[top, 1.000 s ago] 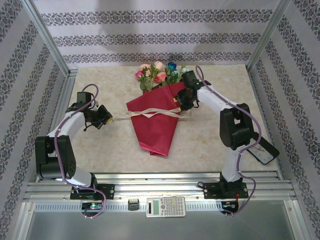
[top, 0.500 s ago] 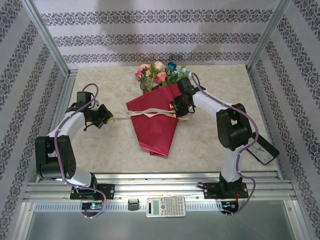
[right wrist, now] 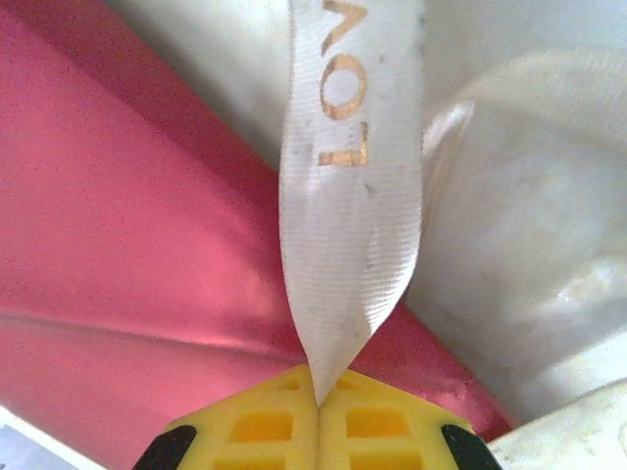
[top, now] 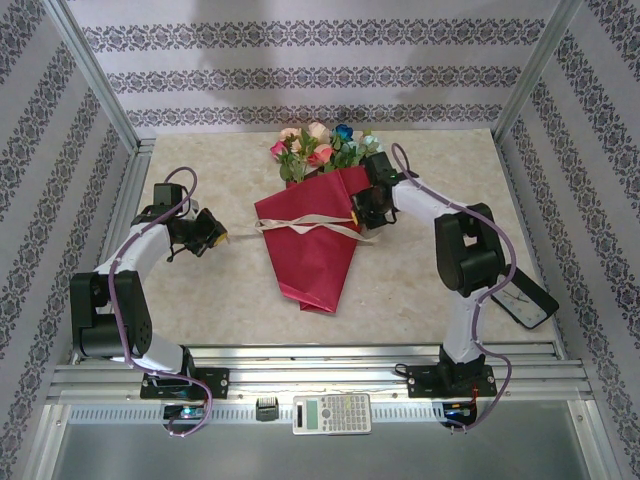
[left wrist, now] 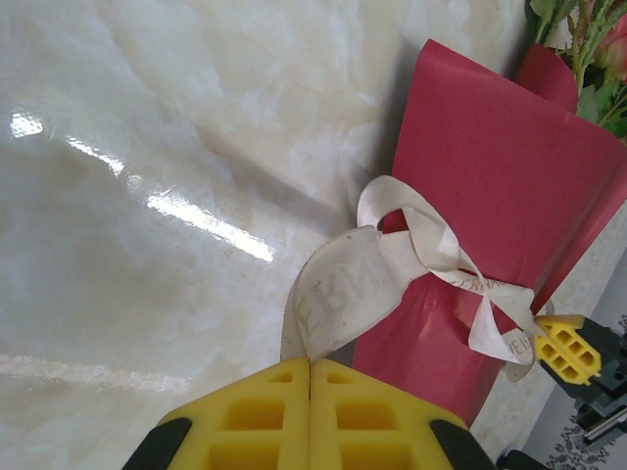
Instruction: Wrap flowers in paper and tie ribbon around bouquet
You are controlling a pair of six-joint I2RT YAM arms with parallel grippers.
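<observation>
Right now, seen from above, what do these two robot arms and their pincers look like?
Both the left arm and the right arm are white tubes linked by chunky black joints, and a looping purple cable runs along each. The left gripper and right gripper each end in two bright yellow fingers, blocky, with rectangular hollows moulded in and black backing.
</observation>
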